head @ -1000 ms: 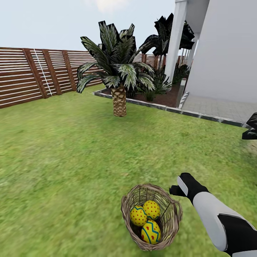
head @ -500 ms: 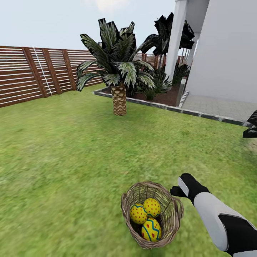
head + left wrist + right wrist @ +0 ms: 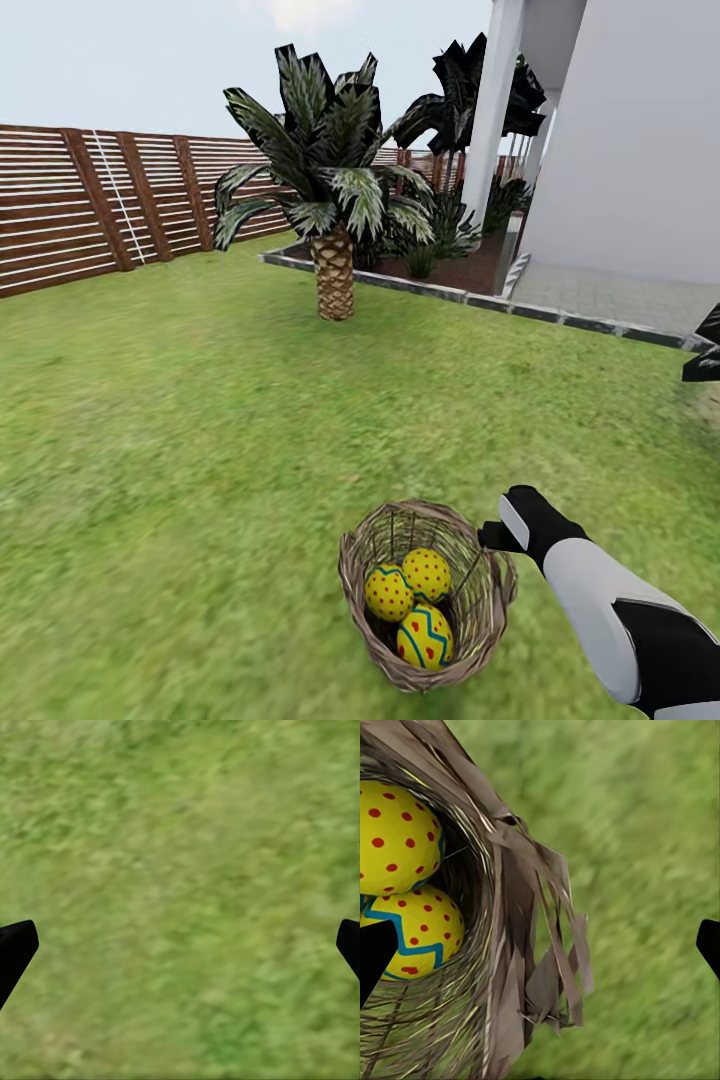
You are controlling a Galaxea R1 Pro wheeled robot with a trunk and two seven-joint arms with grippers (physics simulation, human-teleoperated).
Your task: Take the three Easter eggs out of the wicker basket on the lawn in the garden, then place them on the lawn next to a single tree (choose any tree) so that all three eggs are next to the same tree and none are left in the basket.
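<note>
Right hand beside basket, eggs still inside.
Right hand (image 3: 500, 530) spread, just beside wicker basket (image 3: 480, 625) rim; three Easter eggs (image 3: 410, 605) inside, on lawn (image 3: 200, 420). Left hand (image 3: 180, 945) spread over grass. Palm (image 3: 335, 200), fence (image 3: 90, 200) beyond.

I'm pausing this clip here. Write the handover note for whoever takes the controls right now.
Left claw: open, empty, over bare lawn.
Right claw: open, empty, beside the wicker basket rim, straddling it in the right wrist view.
All three Easter eggs lie in the basket.
Done: reached the basket. Left: lift out each egg and set all three by one tree.
</note>
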